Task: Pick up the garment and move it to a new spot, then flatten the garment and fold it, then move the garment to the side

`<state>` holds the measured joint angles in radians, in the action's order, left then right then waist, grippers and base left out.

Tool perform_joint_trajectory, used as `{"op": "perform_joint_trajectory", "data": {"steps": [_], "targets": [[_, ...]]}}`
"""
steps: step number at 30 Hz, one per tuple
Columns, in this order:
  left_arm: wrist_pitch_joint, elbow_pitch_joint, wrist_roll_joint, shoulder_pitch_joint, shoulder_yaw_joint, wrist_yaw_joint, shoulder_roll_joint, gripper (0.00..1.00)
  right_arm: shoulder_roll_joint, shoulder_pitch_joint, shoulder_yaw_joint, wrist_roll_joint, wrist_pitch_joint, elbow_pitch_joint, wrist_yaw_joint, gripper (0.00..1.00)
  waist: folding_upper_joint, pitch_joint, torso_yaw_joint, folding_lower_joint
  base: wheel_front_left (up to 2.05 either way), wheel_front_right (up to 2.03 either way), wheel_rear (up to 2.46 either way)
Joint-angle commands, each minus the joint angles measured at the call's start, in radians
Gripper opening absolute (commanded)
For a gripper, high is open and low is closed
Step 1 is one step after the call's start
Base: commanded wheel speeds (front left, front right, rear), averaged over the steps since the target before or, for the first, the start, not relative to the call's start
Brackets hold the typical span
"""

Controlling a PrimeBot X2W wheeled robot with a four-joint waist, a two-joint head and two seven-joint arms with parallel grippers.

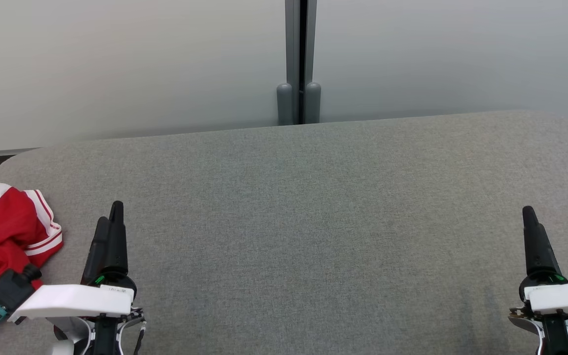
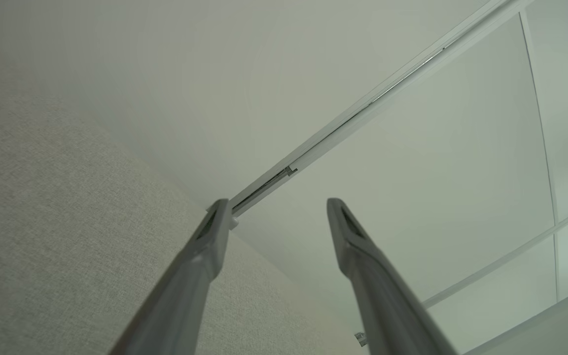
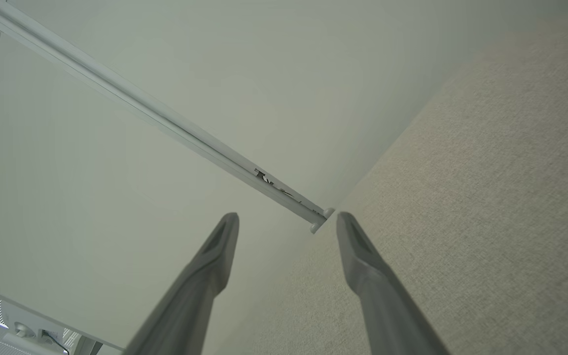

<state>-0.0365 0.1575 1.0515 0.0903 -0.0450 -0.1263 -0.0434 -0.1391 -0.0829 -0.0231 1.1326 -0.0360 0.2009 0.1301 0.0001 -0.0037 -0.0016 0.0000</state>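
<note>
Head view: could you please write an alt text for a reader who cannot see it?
A crumpled red and white garment lies at the left edge of a grey padded surface. The left gripper is just right of it, the right gripper far right, both pointing toward a pale wall.

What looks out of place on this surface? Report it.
The red and white garment lies crumpled in a heap at the left edge of the grey surface, beside the left claw, not spread flat. Nothing else stands out.

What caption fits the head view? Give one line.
Red-and-white garment crumpled at the grey surface's left edge; left gripper and right gripper open, empty.
</note>
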Motion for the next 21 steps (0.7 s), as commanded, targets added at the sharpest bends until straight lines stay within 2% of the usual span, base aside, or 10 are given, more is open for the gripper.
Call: {"op": "perform_joint_trajectory", "data": {"steps": [1, 10, 21], "targets": [[-0.012, -0.023, -0.056, 0.013, 0.005, 0.000, -0.005, 1.00, -0.014, -0.020, 0.004, -0.056, -0.014, -0.021, 0.001, 1.00, -0.0001, -0.001, 0.000, 0.0000, 0.00, 0.00, 0.00], [-0.046, -0.017, -0.227, -0.011, 0.017, 0.005, -0.006, 1.00, -0.026, -0.008, 0.025, -0.238, -0.048, -0.025, 0.001, 1.00, -0.0001, -0.008, 0.000, 0.0000, 0.00, 0.00, 0.00], [-0.077, 0.003, -0.396, -0.029, 0.031, 0.023, -0.019, 1.00, -0.040, 0.006, 0.043, -0.392, -0.057, -0.011, 0.001, 1.00, -0.0001, -0.016, -0.004, 0.0000, 0.00, 0.00, 0.00]]}}
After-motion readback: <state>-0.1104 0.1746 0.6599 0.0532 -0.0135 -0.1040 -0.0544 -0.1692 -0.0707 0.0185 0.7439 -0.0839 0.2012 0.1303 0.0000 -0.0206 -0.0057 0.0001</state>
